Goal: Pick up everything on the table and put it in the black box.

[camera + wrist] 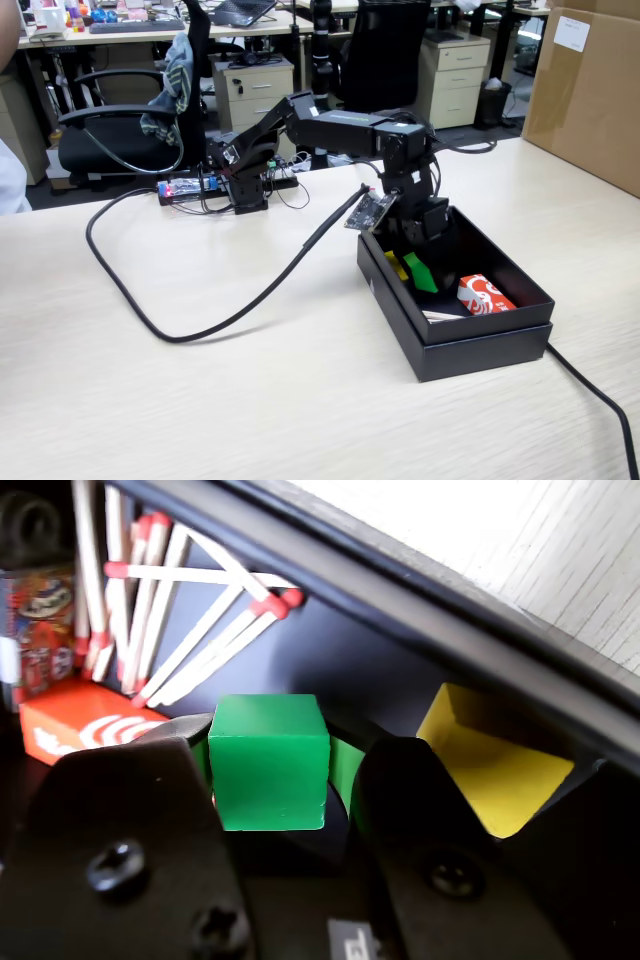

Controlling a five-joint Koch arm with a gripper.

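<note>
The bright green cube (268, 765) sits between my gripper's (285, 770) two black jaws, which are closed against its sides. In the fixed view the gripper (428, 262) reaches down inside the black box (470, 345), and the cube (420, 272) hangs tilted just above the box floor. In the wrist view the box's far wall (400, 610) runs diagonally behind the cube. The beige table (200, 400) shows beyond it in the wrist view (540, 540).
In the box lie a yellow cube (495, 770), a red packet (85, 725) and loose matches (190, 630). A black cable (200, 330) loops over the table on the left. Another cable (595, 395) runs past the box's right corner. A brown carton (590, 90) stands at the far right.
</note>
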